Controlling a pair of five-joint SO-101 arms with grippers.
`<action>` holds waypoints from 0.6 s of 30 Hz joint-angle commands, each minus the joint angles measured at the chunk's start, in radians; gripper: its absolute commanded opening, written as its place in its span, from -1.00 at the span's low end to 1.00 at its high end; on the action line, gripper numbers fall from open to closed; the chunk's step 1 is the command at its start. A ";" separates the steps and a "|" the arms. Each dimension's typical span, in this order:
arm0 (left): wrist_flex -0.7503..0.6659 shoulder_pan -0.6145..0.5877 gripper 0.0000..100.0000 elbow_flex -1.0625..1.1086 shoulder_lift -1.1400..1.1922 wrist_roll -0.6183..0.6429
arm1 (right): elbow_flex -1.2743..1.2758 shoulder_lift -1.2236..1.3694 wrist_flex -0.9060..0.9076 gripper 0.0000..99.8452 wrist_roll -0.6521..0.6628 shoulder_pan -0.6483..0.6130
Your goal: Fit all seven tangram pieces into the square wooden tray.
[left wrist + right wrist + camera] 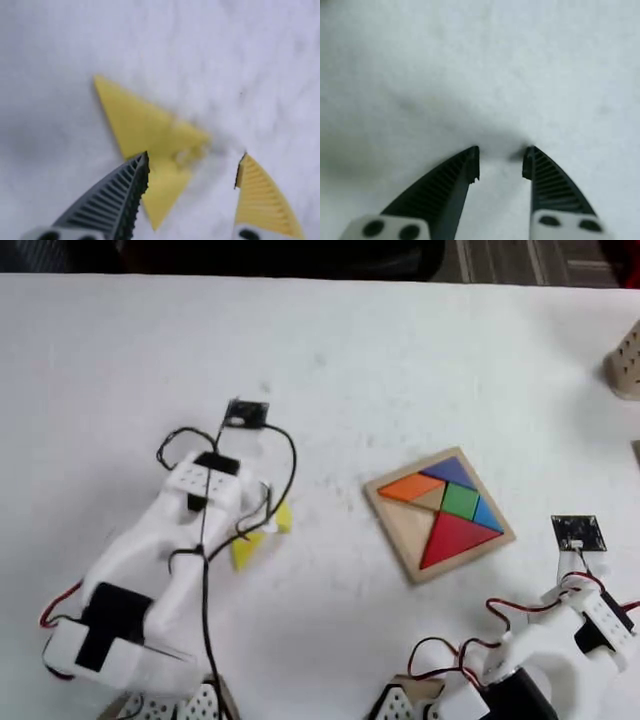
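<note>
The square wooden tray (398,527) lies right of centre, turned like a diamond. It holds an orange piece (411,486), a dark blue piece (451,471), a green piece (460,502), a light blue piece (487,516) and a red triangle (451,539); bare wood shows along its left side. A yellow triangle (150,142) lies flat on the white table, also seen at the left arm's tip as the yellow triangle (258,537). My left gripper (192,165) is open just above it, one finger over the piece. My right gripper (501,162) hangs open over bare table at the lower right.
The left arm's white body (160,560) and its black cables stretch from the lower left toward the centre. A pale wooden object (626,365) stands at the right edge. The table's far half is open white surface.
</note>
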 commanded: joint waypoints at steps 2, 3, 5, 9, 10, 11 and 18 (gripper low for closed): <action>-0.009 -0.035 -0.39 -0.066 0.064 0.011 | 0.026 0.005 0.002 -0.68 0.011 -0.005; -0.005 -0.036 -0.39 -0.068 0.067 0.011 | 0.026 0.005 0.002 -0.68 0.011 -0.005; 0.000 -0.036 -0.39 -0.058 0.068 0.009 | 0.026 0.005 0.002 -0.68 0.011 -0.005; 0.031 -0.036 -0.33 -0.029 0.062 -0.012 | 0.026 0.005 0.001 -0.68 0.011 -0.005; 0.038 -0.035 -0.29 -0.023 0.062 -0.020 | 0.026 0.005 0.001 -0.68 0.011 -0.005; 0.049 -0.035 -0.24 -0.020 0.062 -0.017 | 0.026 0.005 0.001 -0.68 0.011 -0.005; 0.063 -0.074 -0.21 -0.011 0.070 -0.005 | 0.026 0.004 0.001 -0.68 0.011 -0.007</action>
